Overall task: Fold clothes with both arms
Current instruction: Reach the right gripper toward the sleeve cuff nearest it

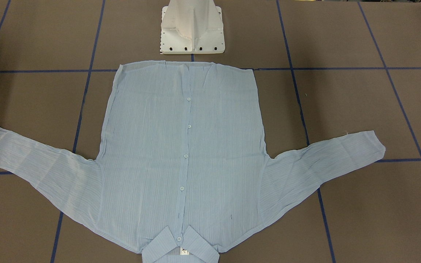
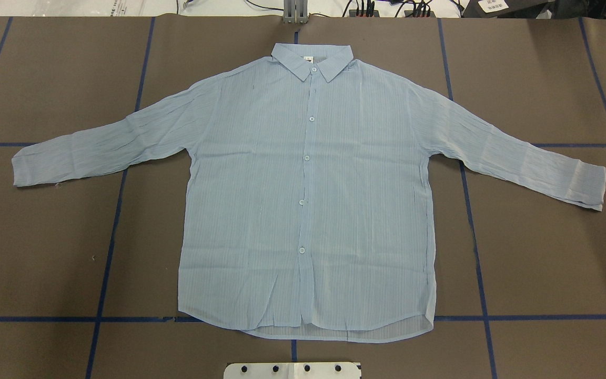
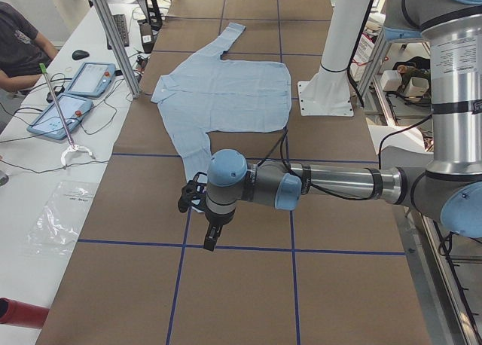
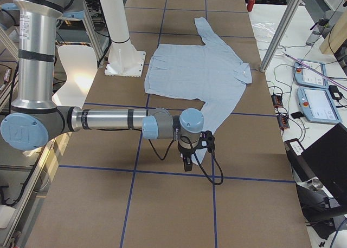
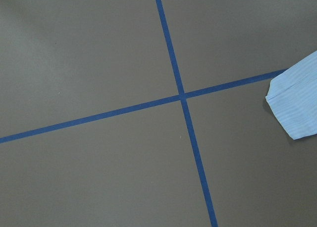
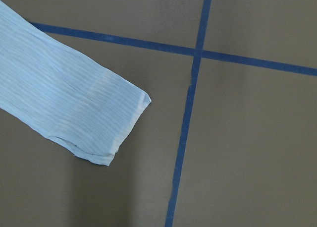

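The light-blue striped shirt (image 2: 308, 200) lies flat on the brown table, buttoned front up, with both sleeves spread out. Its collar points away from the robot base, as the front-facing view (image 1: 181, 146) also shows. The left gripper (image 3: 208, 243) shows only in the exterior left view, hovering just past a sleeve cuff (image 5: 297, 103). I cannot tell whether it is open. The right gripper (image 4: 187, 165) shows mainly in the exterior right view, above the other cuff (image 6: 99, 118). I cannot tell its state either. Neither arm appears in the overhead or front-facing views.
The white pedestal base (image 1: 192, 29) stands by the shirt's hem. Blue tape lines (image 2: 108, 252) cross the brown table. Teach pendants (image 3: 75, 89) and a seated operator (image 3: 15, 44) are at a side bench. A laptop (image 4: 325, 161) sits off the table's far side.
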Available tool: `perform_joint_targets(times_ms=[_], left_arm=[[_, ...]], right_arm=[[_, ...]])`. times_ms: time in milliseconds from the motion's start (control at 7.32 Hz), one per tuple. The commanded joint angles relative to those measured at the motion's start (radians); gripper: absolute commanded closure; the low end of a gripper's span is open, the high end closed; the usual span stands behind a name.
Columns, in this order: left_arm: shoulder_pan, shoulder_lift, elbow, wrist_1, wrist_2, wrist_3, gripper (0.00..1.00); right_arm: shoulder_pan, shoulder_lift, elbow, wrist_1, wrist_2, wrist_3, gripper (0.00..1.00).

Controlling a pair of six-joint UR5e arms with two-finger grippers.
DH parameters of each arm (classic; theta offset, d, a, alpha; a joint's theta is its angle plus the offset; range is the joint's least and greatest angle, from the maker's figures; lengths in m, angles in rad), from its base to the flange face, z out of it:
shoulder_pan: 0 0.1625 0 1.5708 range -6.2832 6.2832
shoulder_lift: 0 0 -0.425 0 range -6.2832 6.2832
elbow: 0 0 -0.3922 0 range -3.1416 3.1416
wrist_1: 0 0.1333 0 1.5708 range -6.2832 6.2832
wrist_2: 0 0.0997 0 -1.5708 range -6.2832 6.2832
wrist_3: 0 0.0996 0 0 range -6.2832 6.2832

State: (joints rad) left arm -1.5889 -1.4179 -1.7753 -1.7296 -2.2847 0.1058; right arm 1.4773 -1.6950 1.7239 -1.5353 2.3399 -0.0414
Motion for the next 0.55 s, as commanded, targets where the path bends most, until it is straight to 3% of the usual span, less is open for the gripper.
perform_joint_targets(times_ms=[0,410], left_arm=[[0.003,-0.003,-0.021,0.008,0.001,-0.004,0.0],[0.003,0.005,-0.03,0.007,0.004,-0.009,0.0]], right_arm=[[0.0,-0.002,-0.001,-0.002,0.027,0.002,0.0],[0.0,-0.014,-0.003,0.012,0.033,0.009,0.0]])
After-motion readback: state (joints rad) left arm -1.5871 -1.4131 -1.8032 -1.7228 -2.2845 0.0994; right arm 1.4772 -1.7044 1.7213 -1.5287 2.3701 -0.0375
